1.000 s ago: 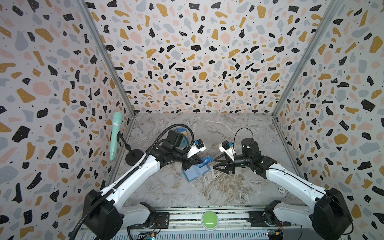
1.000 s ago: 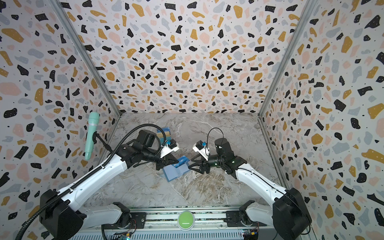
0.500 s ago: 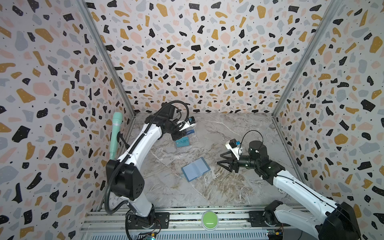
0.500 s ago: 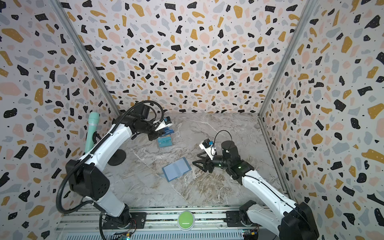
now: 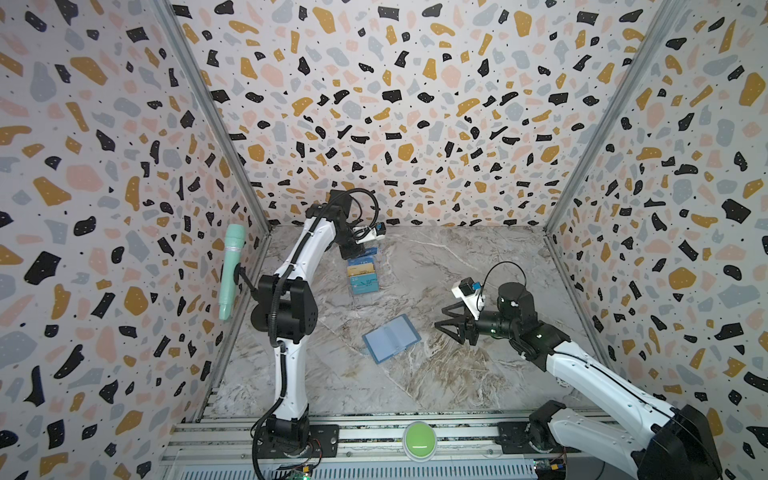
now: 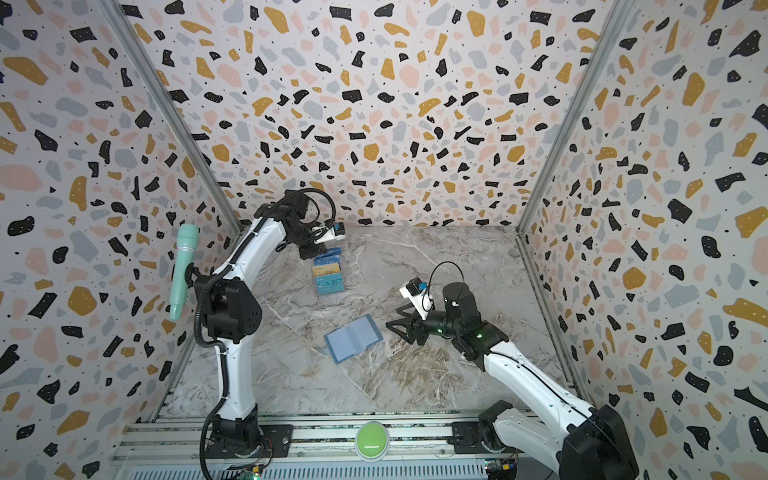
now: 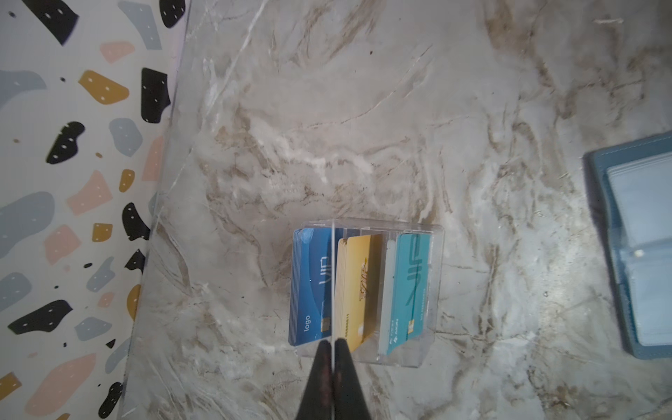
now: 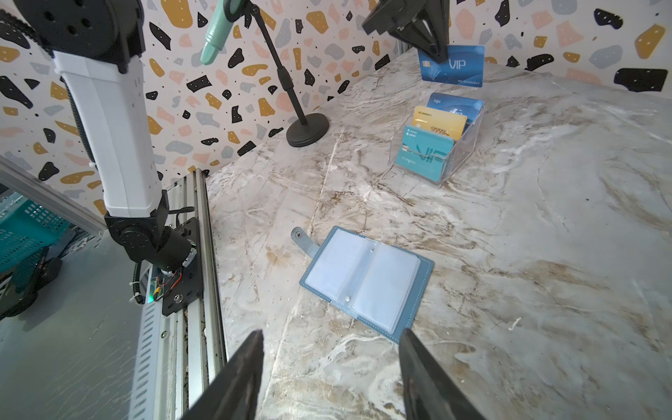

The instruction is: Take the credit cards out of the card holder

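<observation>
The left arm has swung away from the middle of the marble tabletop [image 5: 457, 374] towards its back edge. There the left gripper [image 7: 332, 351] is clamped on a blue VIP card [image 8: 462, 67], held just above the clear display rack [image 8: 467, 147]. The rack holds a blue stack [image 8: 458, 107] at the back, a golden card [image 8: 438, 122] in the middle and a teal card [image 8: 422, 158] in front. The right gripper [image 5: 440, 317] has barely moved, jaws spread, holding nothing. The slate-blue card holder [image 5: 390, 338] lies open and flat at the table's centre, clear sleeves up. It is near the right gripper's tips and well apart from the left gripper.
</observation>
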`<state>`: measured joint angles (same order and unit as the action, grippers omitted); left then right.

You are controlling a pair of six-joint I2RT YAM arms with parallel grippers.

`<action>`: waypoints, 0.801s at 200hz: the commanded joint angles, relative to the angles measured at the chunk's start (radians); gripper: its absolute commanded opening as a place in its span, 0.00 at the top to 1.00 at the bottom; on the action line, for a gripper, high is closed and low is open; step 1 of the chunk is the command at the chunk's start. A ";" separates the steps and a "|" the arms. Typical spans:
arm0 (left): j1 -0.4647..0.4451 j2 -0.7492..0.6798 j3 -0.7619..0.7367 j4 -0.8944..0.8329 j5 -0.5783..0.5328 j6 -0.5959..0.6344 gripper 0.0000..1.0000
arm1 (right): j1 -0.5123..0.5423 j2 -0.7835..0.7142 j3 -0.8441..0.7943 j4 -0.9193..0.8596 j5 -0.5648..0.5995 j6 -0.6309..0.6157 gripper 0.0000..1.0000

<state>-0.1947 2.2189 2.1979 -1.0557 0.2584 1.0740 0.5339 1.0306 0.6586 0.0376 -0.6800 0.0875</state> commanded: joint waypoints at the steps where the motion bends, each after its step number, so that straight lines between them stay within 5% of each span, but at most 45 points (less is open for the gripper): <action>1: 0.023 0.026 0.024 -0.045 0.008 0.037 1.00 | -0.004 -0.033 -0.007 0.016 0.041 0.007 0.38; 48: 0.029 0.056 0.002 0.003 -0.024 0.028 1.00 | -0.007 -0.063 -0.019 0.036 0.086 0.014 0.30; 160: 0.031 0.087 -0.019 0.070 -0.017 0.018 1.00 | -0.008 -0.082 -0.027 0.034 0.106 0.013 0.30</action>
<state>-0.1665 2.2910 2.1948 -1.0000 0.2375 1.0889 0.5293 0.9791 0.6361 0.0593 -0.5850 0.0967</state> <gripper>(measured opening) 0.047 0.702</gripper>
